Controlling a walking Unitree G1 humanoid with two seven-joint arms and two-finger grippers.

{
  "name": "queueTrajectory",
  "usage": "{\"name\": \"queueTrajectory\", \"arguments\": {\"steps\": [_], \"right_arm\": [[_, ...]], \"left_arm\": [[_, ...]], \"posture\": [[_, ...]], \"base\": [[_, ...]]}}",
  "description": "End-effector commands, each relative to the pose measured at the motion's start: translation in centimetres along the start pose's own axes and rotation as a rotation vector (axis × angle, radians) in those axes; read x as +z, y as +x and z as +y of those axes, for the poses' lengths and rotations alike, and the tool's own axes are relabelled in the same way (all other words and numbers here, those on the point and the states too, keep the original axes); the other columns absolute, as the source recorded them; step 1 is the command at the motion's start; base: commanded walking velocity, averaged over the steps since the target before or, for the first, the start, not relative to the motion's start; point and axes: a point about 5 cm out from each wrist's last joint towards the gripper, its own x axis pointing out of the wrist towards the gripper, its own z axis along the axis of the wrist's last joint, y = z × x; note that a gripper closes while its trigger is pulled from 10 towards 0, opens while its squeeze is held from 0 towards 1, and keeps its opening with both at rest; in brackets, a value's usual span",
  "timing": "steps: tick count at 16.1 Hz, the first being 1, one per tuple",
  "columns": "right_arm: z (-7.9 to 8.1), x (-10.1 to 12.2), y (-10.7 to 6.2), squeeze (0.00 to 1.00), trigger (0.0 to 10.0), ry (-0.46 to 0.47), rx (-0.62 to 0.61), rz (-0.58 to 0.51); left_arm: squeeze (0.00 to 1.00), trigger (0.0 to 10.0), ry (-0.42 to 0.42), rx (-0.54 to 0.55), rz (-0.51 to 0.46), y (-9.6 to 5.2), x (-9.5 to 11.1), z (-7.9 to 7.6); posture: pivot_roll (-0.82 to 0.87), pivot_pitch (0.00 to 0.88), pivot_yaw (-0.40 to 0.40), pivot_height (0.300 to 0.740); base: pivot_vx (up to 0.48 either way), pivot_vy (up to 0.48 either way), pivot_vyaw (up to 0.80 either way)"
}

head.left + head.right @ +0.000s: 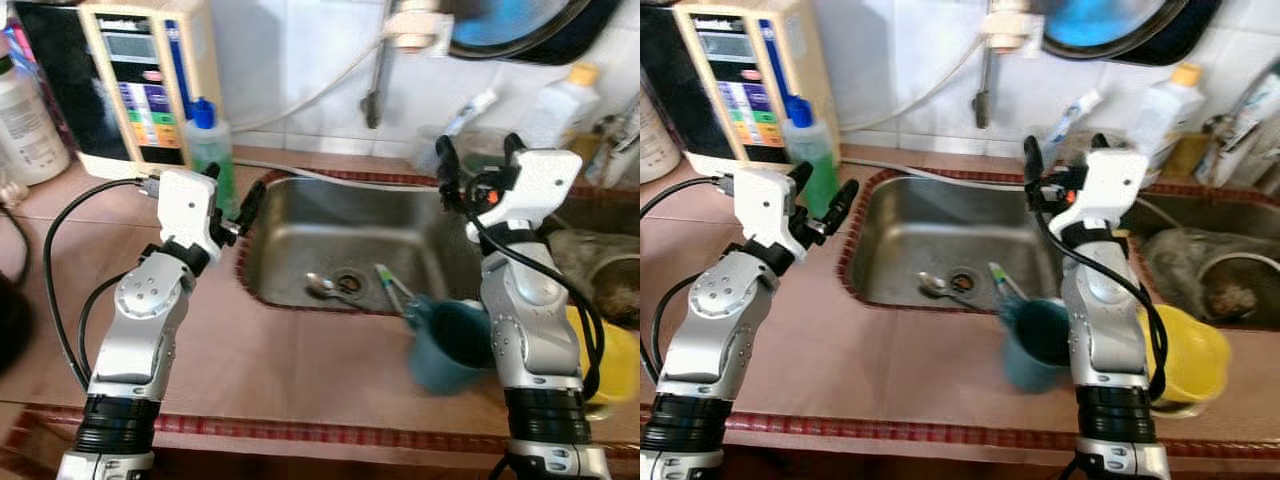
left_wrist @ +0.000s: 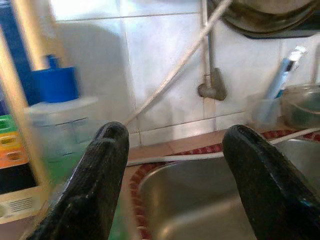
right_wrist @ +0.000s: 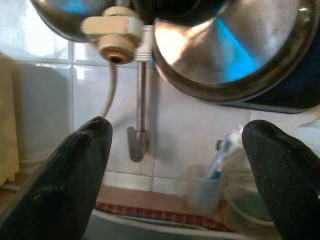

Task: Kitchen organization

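A steel sink (image 1: 300, 235) is set into the pink counter, with a spoon (image 1: 325, 287) lying by its drain. A teal mug (image 1: 450, 345) stands on the counter at the sink's front right corner, and a green-handled utensil (image 1: 390, 283) leans from it into the basin. My left gripper (image 1: 235, 190) hangs open over the sink's left rim, close beside a green soap bottle (image 1: 208, 145) with a blue cap. My right gripper (image 1: 478, 150) is open above the sink's right back corner, holding nothing and pointing at the tiled wall.
A beige microwave oven (image 1: 130, 80) and a white bottle (image 1: 25, 115) stand at back left. The tap (image 1: 375, 90) and hanging pans (image 3: 225, 45) are on the wall. A toothbrush cup (image 3: 207, 187) sits behind the sink. A yellow bowl (image 1: 1185, 355) rests at front right.
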Motion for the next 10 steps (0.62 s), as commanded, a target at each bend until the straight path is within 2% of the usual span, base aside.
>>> {"name": "queueTrajectory", "arguments": {"steps": [1, 10], "right_arm": [[-0.54, 0.15, 0.00, 0.00, 10.0, -0.023, -0.015, -0.004], [-0.37, 0.15, 0.20, 0.00, 10.0, -0.021, -0.003, -0.002]], "left_arm": [[0.00, 10.0, 0.003, -0.013, -0.021, 0.01, 0.38, -0.52], [0.00, 10.0, -0.024, -0.005, -0.022, -0.14, 0.38, -0.81]], "posture": [[0.03, 0.000, -0.047, 0.740], [0.03, 0.014, -0.059, 0.740]], "base": [[0.000, -0.480, 0.00], [0.000, -0.480, 0.00]]}}
